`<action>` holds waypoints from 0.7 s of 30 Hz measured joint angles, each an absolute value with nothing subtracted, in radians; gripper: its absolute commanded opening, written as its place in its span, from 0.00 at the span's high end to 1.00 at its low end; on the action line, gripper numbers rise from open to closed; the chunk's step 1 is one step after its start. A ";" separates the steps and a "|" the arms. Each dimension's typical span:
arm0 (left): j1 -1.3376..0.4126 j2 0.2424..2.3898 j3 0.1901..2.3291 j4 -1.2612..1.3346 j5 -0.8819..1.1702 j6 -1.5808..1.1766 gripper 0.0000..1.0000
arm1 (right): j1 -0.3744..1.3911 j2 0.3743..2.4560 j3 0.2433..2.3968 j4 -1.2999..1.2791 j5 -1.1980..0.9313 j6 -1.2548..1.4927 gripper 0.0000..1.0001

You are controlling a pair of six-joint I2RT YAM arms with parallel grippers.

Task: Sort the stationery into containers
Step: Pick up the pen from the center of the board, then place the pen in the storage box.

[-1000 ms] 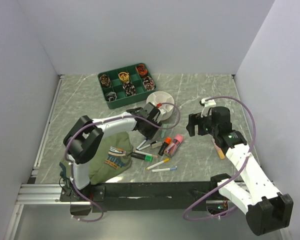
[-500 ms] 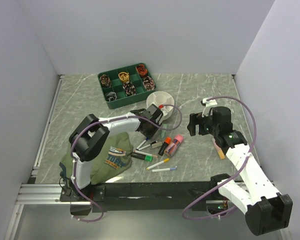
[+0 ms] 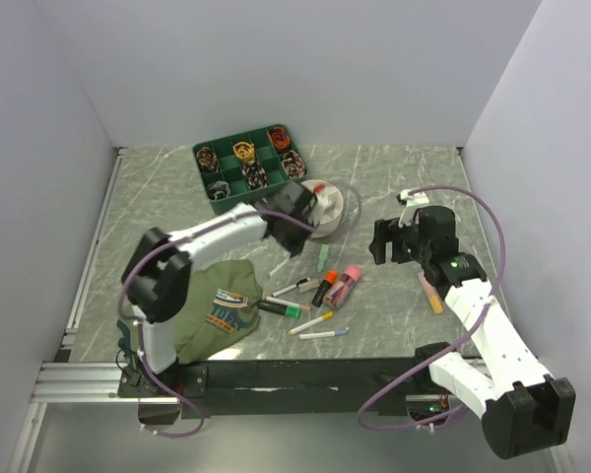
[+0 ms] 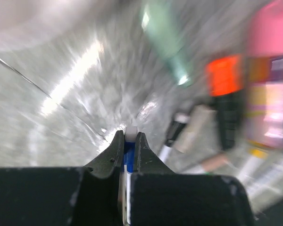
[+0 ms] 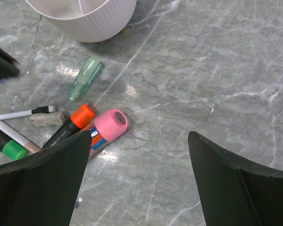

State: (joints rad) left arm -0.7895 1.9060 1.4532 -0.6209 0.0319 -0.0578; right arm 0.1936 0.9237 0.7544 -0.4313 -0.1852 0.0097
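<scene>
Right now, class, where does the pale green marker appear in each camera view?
Top external: pale green marker at centre, below the white cup.
Left wrist: marker blurred, top centre.
Right wrist: marker upper left.
Shared landmark: the orange-capped marker nearby, in all three views.

Heavy blur smears the left wrist view, reducing a pink-capped tube of coloured pencils, an orange cap (image 4: 222,75) and a pale green cap (image 4: 167,42) to streaks. The blue-and-white pen (image 4: 130,131) is mostly hidden between the left gripper's (image 4: 128,136) fingers. In the right wrist view, the white cup's (image 5: 85,23) far part lies out of frame. From above, the green tray's (image 3: 231,205) contents are too small to identify.
</scene>
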 measured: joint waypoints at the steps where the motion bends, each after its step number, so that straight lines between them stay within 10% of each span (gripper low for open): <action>1: -0.776 1.882 1.489 -0.631 0.068 -0.049 0.99 | 0.194 0.931 0.761 -0.431 -0.183 0.010 0.09; 7: -0.680 1.670 1.609 -0.486 0.293 -0.003 0.99 | 0.192 0.988 0.788 -0.428 -0.184 0.010 0.11; 12: -0.588 1.455 1.308 0.008 0.439 0.019 0.99 | 0.192 1.042 0.827 -0.426 -0.185 0.006 0.12; 21: -0.496 1.733 1.214 0.482 0.506 -0.030 0.99 | 0.192 1.071 0.899 -0.434 -0.176 -0.028 0.12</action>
